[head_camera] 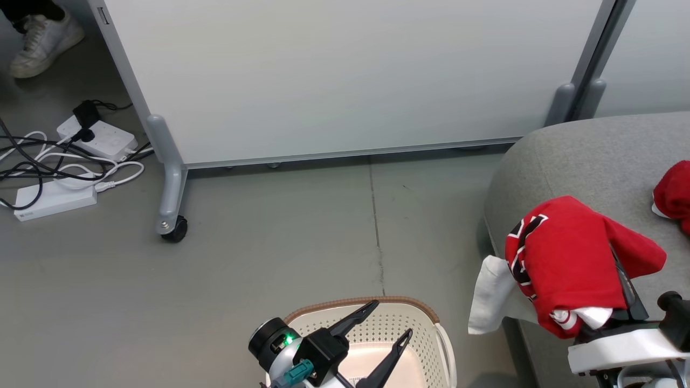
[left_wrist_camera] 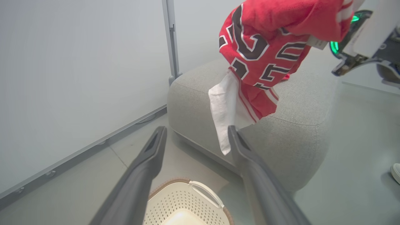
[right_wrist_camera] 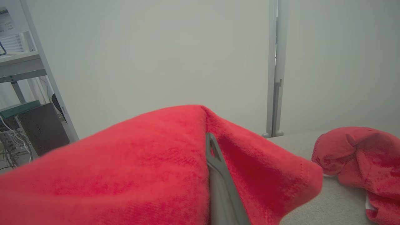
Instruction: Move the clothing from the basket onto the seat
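Grey floor [head_camera: 269, 258] throughout, crossed by one thin seam running far to near. Closed off on the far side by a pale flat panel [head_camera: 345, 81] on grey legs.

To the right, the seat [head_camera: 582, 161]: broad grey fabric cushion with a rounded near-left corner, set just in front of the panel.

Near centre, on the floor left of the seat and apart from it, the basket [head_camera: 366, 300]: cream, with perforated walls and a brown woven-look rim.

Over the seat's near-left corner, the jersey [head_camera: 566, 258]: red, with black-and-white lettering facing left. Hangs draped over the right end effector [right_wrist_camera: 210, 140], fingers clenched together on the cloth, red folds falling to both sides. Trails a white flap [head_camera: 490, 293] off its left side, down past the cushion's edge. Cannot tell whether the lower hem touches the cushion.

Farther right, the plain red garment [head_camera: 674, 194]. Lies crumpled on the seat, apart from the jersey.

Above the basket's far-right part, the left end effector [head_camera: 392, 319]: released, fingers spread wide, gripping nothing.

At the far left, on the floor, two white power strips [head_camera: 97, 137] in a tangle of black and white cables [head_camera: 32, 161]. Beyond them, a person's white shoe [head_camera: 43, 40]. At the foot of the panel's left leg, a black caster [head_camera: 175, 229].
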Controlling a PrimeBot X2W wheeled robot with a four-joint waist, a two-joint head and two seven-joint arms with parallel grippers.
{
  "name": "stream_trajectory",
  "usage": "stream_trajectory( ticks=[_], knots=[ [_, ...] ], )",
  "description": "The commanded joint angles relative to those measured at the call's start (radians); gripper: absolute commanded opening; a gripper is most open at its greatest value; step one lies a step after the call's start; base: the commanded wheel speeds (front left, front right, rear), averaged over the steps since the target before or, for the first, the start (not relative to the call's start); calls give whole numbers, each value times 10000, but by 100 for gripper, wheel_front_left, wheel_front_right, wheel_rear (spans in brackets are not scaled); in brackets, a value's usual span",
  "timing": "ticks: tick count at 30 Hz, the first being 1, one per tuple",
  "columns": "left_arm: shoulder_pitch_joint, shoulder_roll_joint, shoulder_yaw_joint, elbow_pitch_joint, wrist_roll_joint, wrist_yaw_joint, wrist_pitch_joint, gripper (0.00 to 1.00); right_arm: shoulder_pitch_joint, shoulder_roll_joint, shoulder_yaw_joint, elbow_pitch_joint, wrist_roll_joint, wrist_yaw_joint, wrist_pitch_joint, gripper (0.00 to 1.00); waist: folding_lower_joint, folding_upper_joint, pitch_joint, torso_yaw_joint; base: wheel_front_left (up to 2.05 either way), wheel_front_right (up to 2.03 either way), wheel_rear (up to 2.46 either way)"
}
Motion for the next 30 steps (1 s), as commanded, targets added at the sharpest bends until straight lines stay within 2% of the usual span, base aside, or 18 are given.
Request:
stream_trajectory(
  ticks=[1,7,22,30],
  knots=[
    [89,8,67,-23,11,-28,-10,100,-113,-93,-74,-69,-34,3,-49,0,0,0,15,-68,0,0,0],
    [169,35,155,-96,87,-20,-10,100,-253,-135,-91,-285,-97,3,-48,0,0,0,159,-916,0,0,0],
    [-129,-14,-2,-219,132,-19,-10,100,-240,-145,-73,-539,-18,3,-48,0,0,0,555,-4288,0,0,0],
    [-253,6,-47,-304,91,-20,-10,100,-102,-62,-203,-565,77,3,-50,0,0,0,689,-4938,0,0,0]
  ],
)
